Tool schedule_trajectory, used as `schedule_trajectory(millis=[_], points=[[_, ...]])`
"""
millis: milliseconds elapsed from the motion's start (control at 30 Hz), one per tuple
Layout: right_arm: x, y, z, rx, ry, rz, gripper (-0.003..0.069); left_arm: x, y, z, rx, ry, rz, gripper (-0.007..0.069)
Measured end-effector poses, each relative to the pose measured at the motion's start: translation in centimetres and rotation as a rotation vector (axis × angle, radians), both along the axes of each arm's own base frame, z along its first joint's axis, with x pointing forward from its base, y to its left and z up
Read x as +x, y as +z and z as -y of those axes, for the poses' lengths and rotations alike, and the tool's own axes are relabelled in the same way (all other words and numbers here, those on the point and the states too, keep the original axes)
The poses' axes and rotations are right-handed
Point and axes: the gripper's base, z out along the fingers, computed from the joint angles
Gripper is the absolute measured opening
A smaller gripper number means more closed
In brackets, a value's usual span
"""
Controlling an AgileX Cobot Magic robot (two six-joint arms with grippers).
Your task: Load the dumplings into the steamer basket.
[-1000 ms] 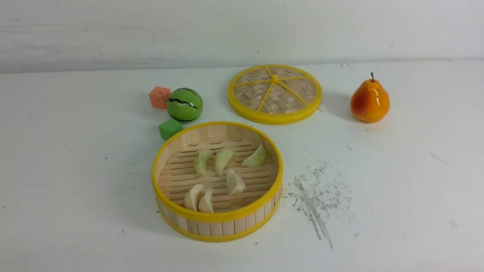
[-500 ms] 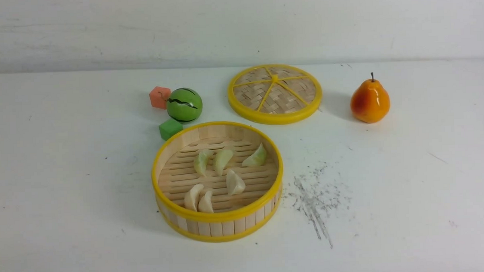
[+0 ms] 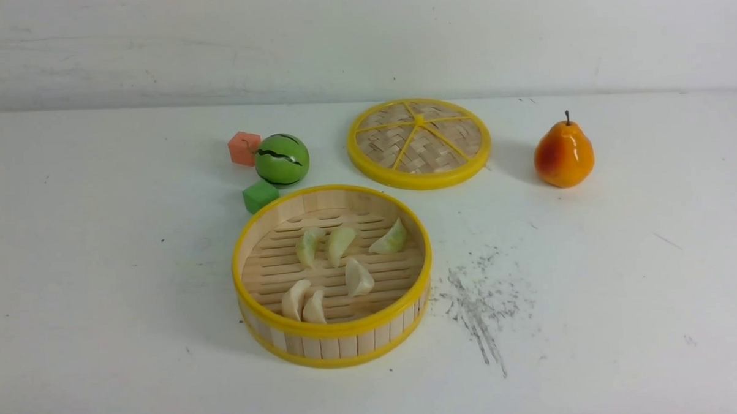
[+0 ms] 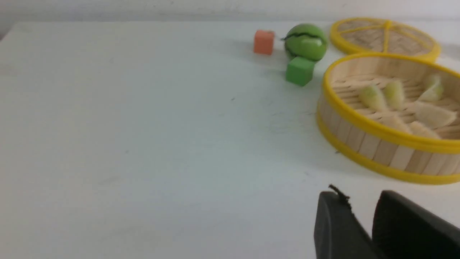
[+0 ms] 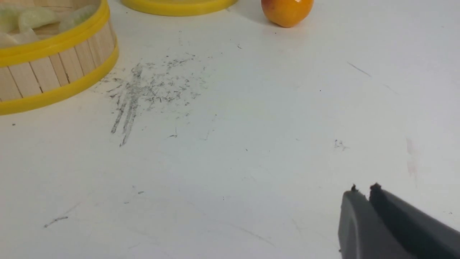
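Note:
The steamer basket point(image 3: 336, 328) stands at the table's centre front. Inside lie three pale green dumplings point(image 3: 309, 246) point(image 3: 339, 243) point(image 3: 390, 238) at the back and three cream-white dumplings point(image 3: 358, 276) point(image 3: 294, 299) point(image 3: 314, 307) nearer the front. Neither gripper shows in the front view. In the left wrist view my left gripper point(image 4: 359, 196) hangs empty over bare table short of the basket point(image 4: 359, 120), its fingertips a little apart. In the right wrist view my right gripper point(image 5: 364, 189) is shut and empty, well clear of the basket point(image 5: 54, 46).
A flat woven yellow-rimmed disc point(image 3: 418, 143) lies behind the basket. A green melon ball point(image 3: 281, 160), an orange cube point(image 3: 244, 148) and a green cube point(image 3: 260, 195) sit at the basket's back left. An orange pear point(image 3: 563, 154) stands at the right. Grey scuff marks point(image 3: 479, 298) lie beside the basket.

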Motion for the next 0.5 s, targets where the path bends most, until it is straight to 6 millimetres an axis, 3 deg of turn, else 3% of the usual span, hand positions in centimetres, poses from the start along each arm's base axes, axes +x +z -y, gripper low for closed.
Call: schedule_trajectory(millis=[100,233,333,500], points=[[0.0,0.0,0.0,0.0,0.0,-0.001,0.0055,0.3,-0.4,0.4,-0.083,0.051,0.04,0.0155],[0.0,0.0,0.0,-0.007,0.002,-0.002,0.0062,1.2,-1.8,0.9,-0.137,0.083,0.146,0.0059],[0.0,0.0,0.0,-0.008,0.003,-0.003,0.0062,1.7,-3.9,1.0,-0.131,0.092,0.171,-0.0014],[0.0,0.0,0.0,-0.008,0.003,-0.006,0.0069,1.6,-6.1,1.0,-0.103,0.095,0.005,-0.0014]])
